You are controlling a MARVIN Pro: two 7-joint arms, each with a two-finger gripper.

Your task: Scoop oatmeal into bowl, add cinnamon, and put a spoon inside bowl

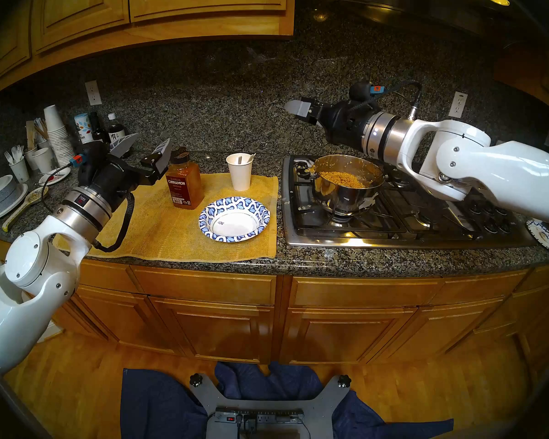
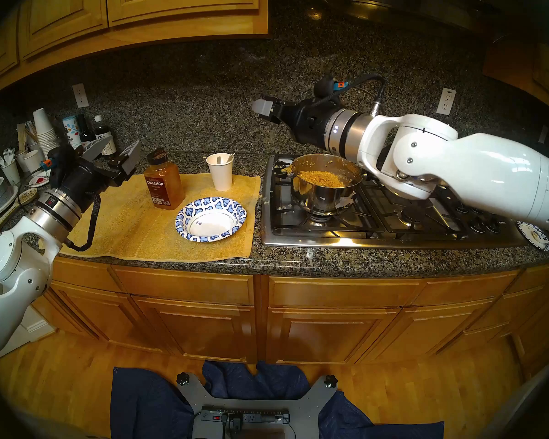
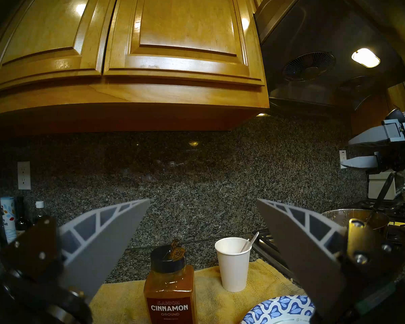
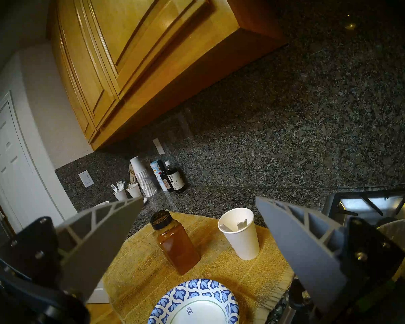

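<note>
Left gripper (image 1: 145,147) spread, empty, frame left, just beside cinnamon (image 1: 184,183) labelled "CINNAMON GROUND". Right gripper (image 1: 293,109) spread, empty, upper centre. Bowl (image 1: 234,219) centre, on yellow towel (image 1: 159,232); spoon (image 1: 251,158) in paper cup (image 1: 240,172); oatmeal (image 1: 341,178) in pot (image 1: 343,194), right.

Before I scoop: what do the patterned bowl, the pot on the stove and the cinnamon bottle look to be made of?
The bowl looks like thin paper: matte white centre, printed blue rim. The pot is polished metal, likely stainless steel; its wall mirrors the burner. The cinnamon bottle seems clear plastic, with the powder showing through and a dark cap.
</note>
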